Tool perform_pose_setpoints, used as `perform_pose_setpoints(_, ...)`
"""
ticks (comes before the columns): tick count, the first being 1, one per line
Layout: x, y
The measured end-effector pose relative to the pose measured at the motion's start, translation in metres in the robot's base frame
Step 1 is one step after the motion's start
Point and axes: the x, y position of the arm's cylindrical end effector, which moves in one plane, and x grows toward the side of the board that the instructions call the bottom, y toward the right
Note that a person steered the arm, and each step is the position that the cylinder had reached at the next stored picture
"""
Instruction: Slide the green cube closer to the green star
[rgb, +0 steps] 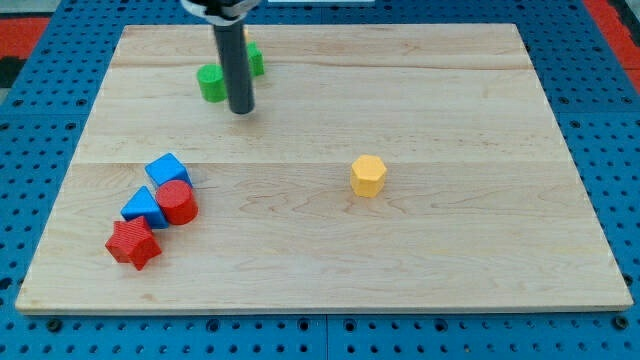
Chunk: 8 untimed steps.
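Note:
A green block, a cylinder as far as its shape shows, sits near the view's top left on the wooden board. A second green block, likely the star, lies just up and right of it, mostly hidden behind my rod. My tip rests on the board just right of and slightly below the first green block, close to it; contact cannot be told.
A yellow hexagonal block sits right of centre. At the lower left is a cluster: a blue cube, a red cylinder, a blue block and a red star.

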Motion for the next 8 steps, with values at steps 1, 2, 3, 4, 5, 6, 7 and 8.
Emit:
perform_pose_setpoints(1, -0.029, -0.009)
perform_pose_setpoints(2, -0.04, -0.044)
perform_pose_setpoints(3, -0.04, -0.089)
perform_pose_setpoints(4, -0.064, -0.111)
perform_pose_setpoints(5, -0.074, -0.101)
perform_pose_setpoints(6, -0.074, -0.079)
perform_pose_setpoints(7, -0.074, -0.048)
perform_pose_setpoints(8, -0.073, -0.03)
